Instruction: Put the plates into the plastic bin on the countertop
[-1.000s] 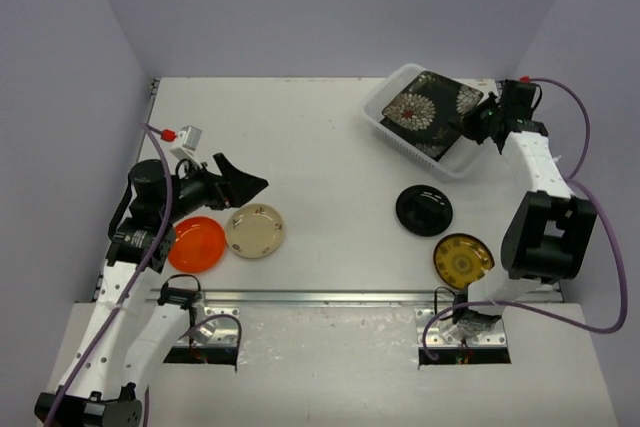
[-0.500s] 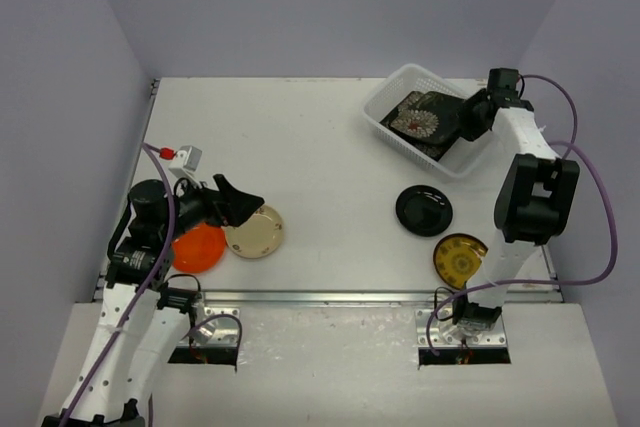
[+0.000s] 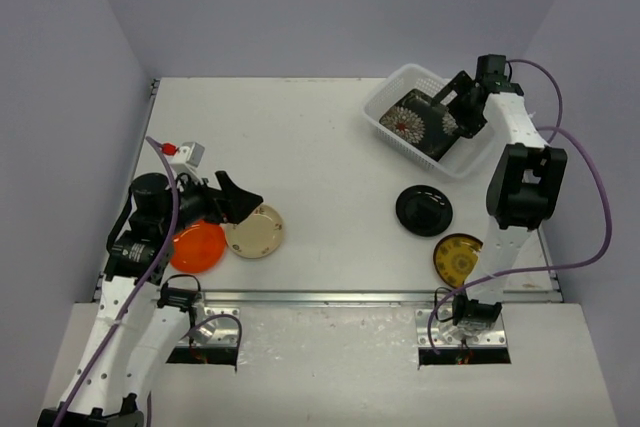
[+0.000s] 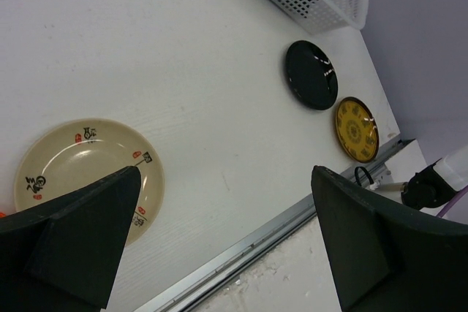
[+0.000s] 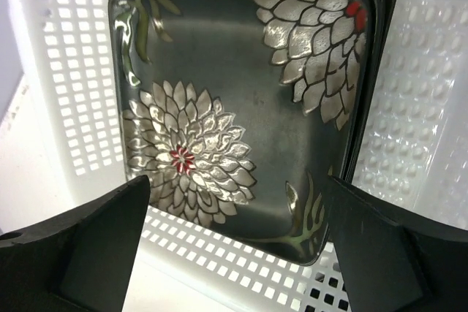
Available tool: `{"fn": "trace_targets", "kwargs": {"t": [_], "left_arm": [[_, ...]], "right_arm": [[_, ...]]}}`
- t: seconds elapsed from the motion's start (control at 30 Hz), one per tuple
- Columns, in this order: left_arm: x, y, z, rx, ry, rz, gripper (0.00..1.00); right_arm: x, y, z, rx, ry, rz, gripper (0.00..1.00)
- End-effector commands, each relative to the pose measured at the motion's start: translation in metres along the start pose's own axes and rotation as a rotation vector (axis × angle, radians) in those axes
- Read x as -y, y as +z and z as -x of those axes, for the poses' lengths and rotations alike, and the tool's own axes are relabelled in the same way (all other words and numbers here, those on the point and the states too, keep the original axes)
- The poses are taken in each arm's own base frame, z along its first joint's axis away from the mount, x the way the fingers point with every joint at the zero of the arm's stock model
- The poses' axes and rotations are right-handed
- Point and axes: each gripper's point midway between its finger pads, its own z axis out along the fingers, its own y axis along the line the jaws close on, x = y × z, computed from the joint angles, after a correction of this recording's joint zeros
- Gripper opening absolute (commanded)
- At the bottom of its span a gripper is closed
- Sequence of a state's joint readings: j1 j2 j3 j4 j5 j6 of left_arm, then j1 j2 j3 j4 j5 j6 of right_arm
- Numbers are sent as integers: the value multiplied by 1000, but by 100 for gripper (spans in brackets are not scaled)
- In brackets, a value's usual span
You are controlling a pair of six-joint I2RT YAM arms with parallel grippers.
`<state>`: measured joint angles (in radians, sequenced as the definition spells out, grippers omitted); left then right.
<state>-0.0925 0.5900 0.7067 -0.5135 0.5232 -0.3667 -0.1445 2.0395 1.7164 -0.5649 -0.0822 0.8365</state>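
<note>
The white plastic bin (image 3: 388, 99) stands at the back right of the countertop (image 3: 320, 157). In it a square black floral plate (image 3: 418, 122) (image 5: 241, 107) lies on another dark square plate. My right gripper (image 3: 460, 107) (image 5: 238, 188) hangs open just over the bin's right side, with the plate free below its fingers. A cream round plate (image 3: 256, 231) (image 4: 80, 166) and an orange one (image 3: 196, 245) lie at the front left. My left gripper (image 3: 245, 203) (image 4: 225, 180) hovers open over the cream plate's edge and holds nothing. A black round plate (image 3: 424, 209) (image 4: 312, 74) and a yellow-patterned plate (image 3: 458, 259) (image 4: 357, 129) lie at the front right.
A metal rail (image 3: 330, 297) runs along the countertop's front edge. Purple walls close in the left, back and right sides. The right arm's upright links (image 3: 520, 187) stand beside the yellow-patterned plate. The bin's slotted wall (image 5: 73, 107) rises to the left of the floral plate.
My right gripper has opened and let go of the floral plate, which now lies flat in the bin. The left arm has edged toward the cream plate.
</note>
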Motion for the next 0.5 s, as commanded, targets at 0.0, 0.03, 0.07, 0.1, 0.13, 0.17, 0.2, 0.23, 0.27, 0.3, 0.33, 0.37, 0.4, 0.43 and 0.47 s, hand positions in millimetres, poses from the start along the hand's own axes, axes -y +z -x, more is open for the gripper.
{"fn": "trace_targets", "kwargs": {"t": [0.0, 0.03, 0.07, 0.1, 0.13, 0.17, 0.2, 0.23, 0.27, 0.3, 0.33, 0.37, 0.4, 0.43, 0.47], "left_arm": [[2, -1, 11, 45, 48, 0, 100], [2, -1, 12, 48, 48, 1, 100], [1, -1, 11, 48, 46, 1, 100], [1, 0, 10, 48, 42, 2, 100], [0, 1, 10, 46, 38, 3, 100], [0, 1, 10, 45, 34, 5, 100], [-2, 2, 9, 41, 26, 10, 100], [-3, 4, 9, 36, 13, 18, 100], [-6, 6, 10, 35, -7, 33, 100], [-9, 8, 8, 29, -34, 43, 100], [-12, 13, 5, 17, -68, 47, 100], [-12, 20, 0, 2, -110, 27, 100], [-12, 27, -4, -14, -153, 7, 100], [-12, 33, -8, -24, -181, -9, 100], [-11, 40, -11, -31, -223, -23, 100]], "right_arm": [[7, -23, 0, 43, -22, -57, 99], [8, -31, 1, 63, -17, -56, 99], [9, -34, -1, 74, -17, -50, 99], [6, -40, 0, 88, -25, -30, 99], [-6, -50, 4, 107, -46, 11, 99], [-18, -60, 7, 127, -68, 52, 99], [-32, -70, 9, 136, -111, 91, 99], [-47, -81, 9, 141, -168, 123, 99], [-59, -93, 9, 154, -227, 135, 99], [-71, -112, 9, 182, -293, 147, 99], [-83, -136, 8, 223, -364, 159, 99], [-90, -146, -9, 205, -420, 192, 99], [-96, -154, -27, 184, -475, 226, 99], [-98, -164, -43, 153, -495, 284, 99], [-89, -176, -62, 132, -497, 341, 99]]}}
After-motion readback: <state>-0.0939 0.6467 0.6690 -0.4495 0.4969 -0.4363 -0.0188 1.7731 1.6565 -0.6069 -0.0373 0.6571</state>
